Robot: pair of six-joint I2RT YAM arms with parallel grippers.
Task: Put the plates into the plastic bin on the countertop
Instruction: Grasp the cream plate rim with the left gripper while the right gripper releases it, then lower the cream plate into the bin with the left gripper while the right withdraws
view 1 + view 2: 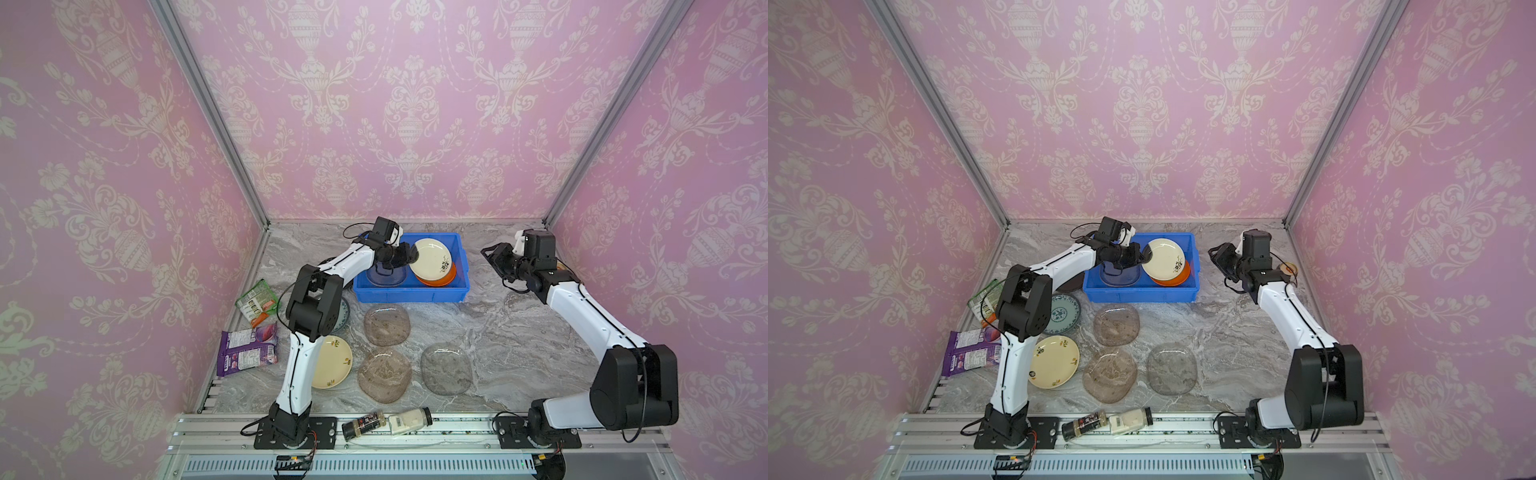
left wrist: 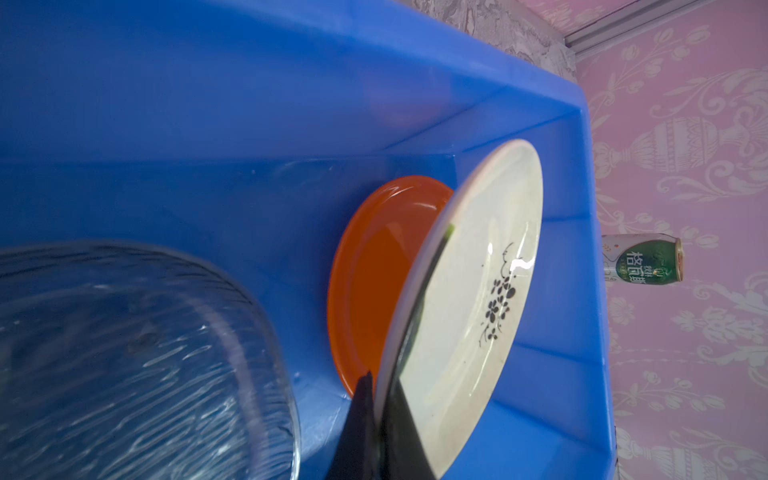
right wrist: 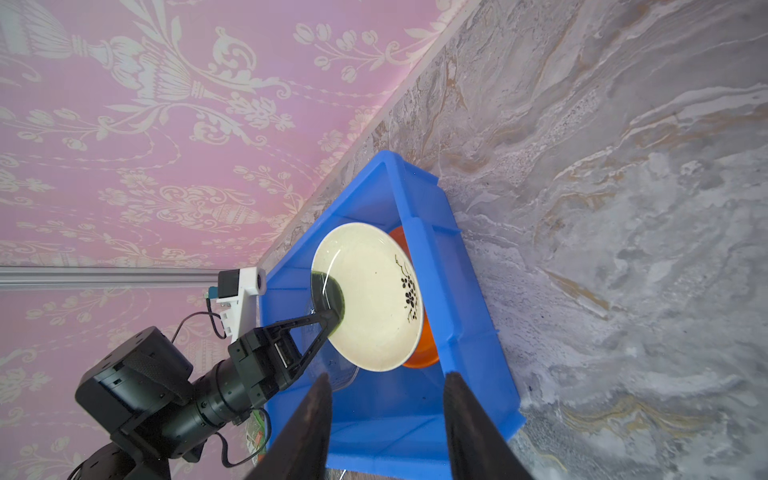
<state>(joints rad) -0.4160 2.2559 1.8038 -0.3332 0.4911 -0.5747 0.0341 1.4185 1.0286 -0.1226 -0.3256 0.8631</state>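
the left gripper [image 3: 328, 309] is clamped on the rim of a glossy round cream plate [image 1: 432, 257] with a black flower sprig, tilted over a smooth orange plate [image 1: 446, 277] inside the blue plastic bin [image 1: 411, 296] on the marbled countertop [image 1: 498, 332]. the left wrist view shows ripples in a clear dish [image 2: 124, 353] in the bin, which the arm half hides in both top views. the right gripper [image 3: 386, 380] hangs with its jaws apart and empty near the bin.

The marbled countertop [image 1: 498, 332] carries a blue bin [image 1: 411, 296] near its back edge. In front of it lie three translucent square plates [image 1: 387, 326] [image 1: 385, 376] [image 1: 446, 369]. A cream flowered plate [image 1: 336, 368] and a teal plate [image 1: 1065, 312] lie toward the left edge, near two snack packets [image 1: 249, 347].
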